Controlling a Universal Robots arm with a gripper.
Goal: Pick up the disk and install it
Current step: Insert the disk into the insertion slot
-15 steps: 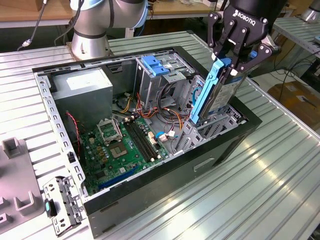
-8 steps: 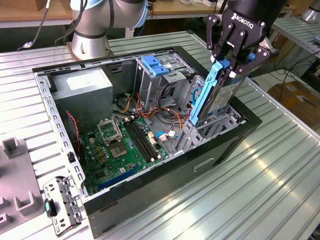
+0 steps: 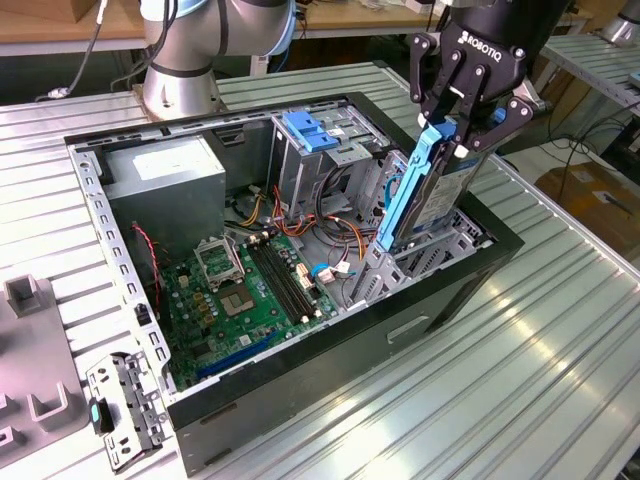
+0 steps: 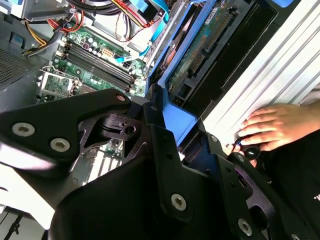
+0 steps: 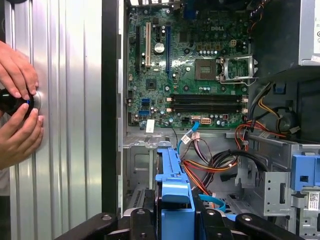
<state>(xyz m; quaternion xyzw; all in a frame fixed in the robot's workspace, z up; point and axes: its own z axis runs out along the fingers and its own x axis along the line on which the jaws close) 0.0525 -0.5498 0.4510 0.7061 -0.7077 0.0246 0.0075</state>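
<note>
The open computer case (image 3: 330, 400) lies on the bench (image 3: 520, 380). At the case's corner on the exterior view's right, the disk (image 3: 428, 190) stands steeply tilted, its lower end hidden inside the case's drive bay. The hand (image 3: 455, 135) pinches the upper end of its blue frame. The label face is visible, but its print cannot be made out.

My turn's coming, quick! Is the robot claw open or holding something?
Claw: closed on the disk, its lower end inside the computer case.
Person's hands: touching a small dark object.

Bright overhead light on my feed: glare streaks the ribbed silver desk (image 3: 560, 335), shadows fill the black computer case (image 3: 400, 335).
</note>
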